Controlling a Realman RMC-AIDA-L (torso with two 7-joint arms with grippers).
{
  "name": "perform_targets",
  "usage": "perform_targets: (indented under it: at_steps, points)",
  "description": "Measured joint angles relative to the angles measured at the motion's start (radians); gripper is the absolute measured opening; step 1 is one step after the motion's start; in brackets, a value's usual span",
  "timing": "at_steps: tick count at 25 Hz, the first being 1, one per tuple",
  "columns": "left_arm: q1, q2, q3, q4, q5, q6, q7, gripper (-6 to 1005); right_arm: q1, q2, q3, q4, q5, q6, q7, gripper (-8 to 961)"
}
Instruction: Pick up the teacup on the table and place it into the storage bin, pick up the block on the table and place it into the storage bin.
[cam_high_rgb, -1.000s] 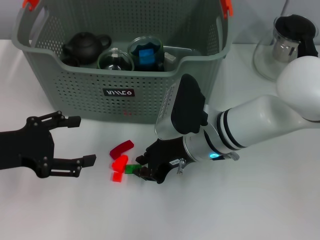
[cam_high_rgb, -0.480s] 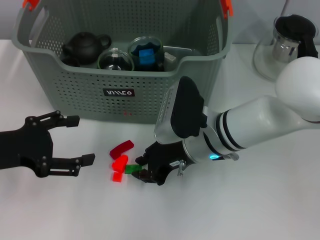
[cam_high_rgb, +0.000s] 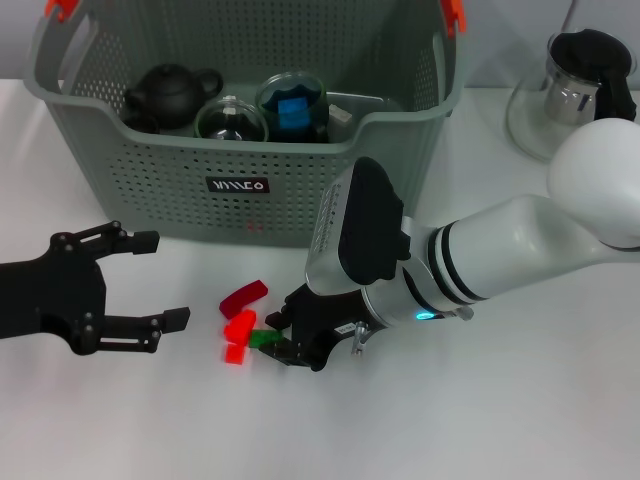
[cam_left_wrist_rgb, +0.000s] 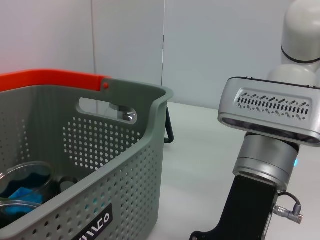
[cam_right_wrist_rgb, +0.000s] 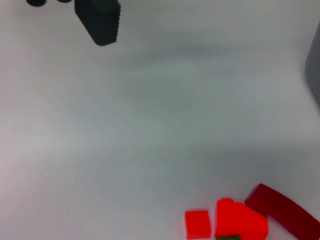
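Green block (cam_high_rgb: 264, 339) betw. right pincer (cam_high_rgb: 285, 342) fingers, beside red bricks (cam_high_rgb: 238, 326)

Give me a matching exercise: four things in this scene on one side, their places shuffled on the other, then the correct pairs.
Things:
1. black teapot
2. green block
3. glass teapot
4. left gripper

Places:
A. on the table, outside the storage bin, past its right end
B. inside the storage bin, at its left end
C. low over the table, left of the red blocks, fingers spread
D. on the table at the right gripper, beside the red blocks

Pairs: 1-B, 2-D, 3-A, 4-C
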Motion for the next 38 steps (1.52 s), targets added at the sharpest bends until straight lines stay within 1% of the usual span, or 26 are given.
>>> perform_targets:
  at_steps: [7,31,34,38]
  points:
    - [0.0,0.0,0.0,0.0,0.0,-0.006,0.0,966,0.0,0.0,-0.004,0.002,0.0,0.0,-0.008,322]
    - [-0.001,0.0,0.0,-0.012,0.0,-0.009,0.0,965,0.004,0.0,-0.021,0.002,0.0,0.008,0.003,204]
    - [-0.002,0.0,0.0,-0.012,0.0,-0.008,0.0,965,0.001,0.0,-0.02,0.0,0.0,0.007,0.003,204]
    - [-0.002,0.0,0.0,-0.011,0.0,-0.003,0.0,965,-0.009,-0.009,-0.012,-0.018,0.0,-0.01,0.003,204]
